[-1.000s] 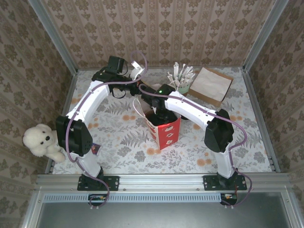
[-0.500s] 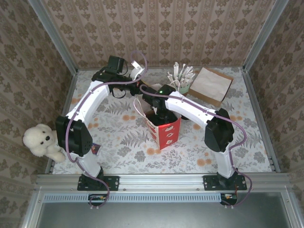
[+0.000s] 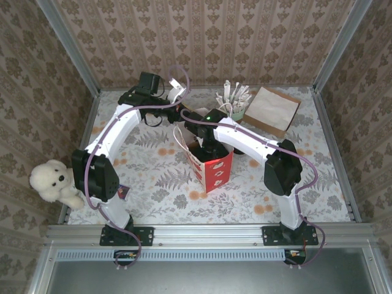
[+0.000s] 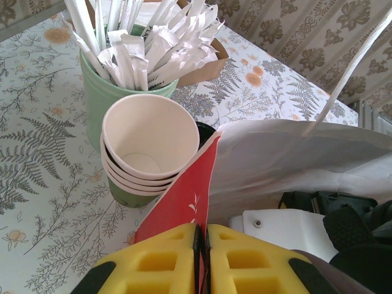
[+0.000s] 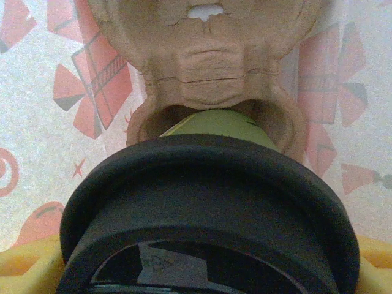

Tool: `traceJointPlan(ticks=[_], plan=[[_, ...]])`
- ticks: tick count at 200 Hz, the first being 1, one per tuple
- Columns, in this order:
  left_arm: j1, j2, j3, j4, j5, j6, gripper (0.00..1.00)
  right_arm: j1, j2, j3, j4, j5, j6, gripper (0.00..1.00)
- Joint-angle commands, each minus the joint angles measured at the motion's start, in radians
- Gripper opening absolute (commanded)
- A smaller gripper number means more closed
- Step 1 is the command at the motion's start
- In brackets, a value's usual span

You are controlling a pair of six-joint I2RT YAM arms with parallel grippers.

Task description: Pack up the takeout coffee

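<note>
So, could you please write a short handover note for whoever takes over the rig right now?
Left fingers: shut on the rim of the red bag, holding that side up.
Right fingers: down inside the bag, apparently gripping a black lid.
Cup: its green wall shows just past the lid, at the opening of the cardboard holder.
Done: cup is inside the bag.
Left: check it is seated (hidden from here), let go, lift both arms clear.
</note>
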Motion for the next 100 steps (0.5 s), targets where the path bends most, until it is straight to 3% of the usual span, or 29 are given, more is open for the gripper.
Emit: traceJointPlan(ticks=[1,100], plan=[[-0.006,-0.037,-0.01,0.009,0.048,-0.013,0.14,-0.005,0.014,-0.024,0.021,-0.013,-0.014,0.54],[-0.01,-0.036,-0.01,0.008,0.062,-0.011,0.14,-0.005,0.047,-0.023,0.007,0.018,-0.006,0.54]])
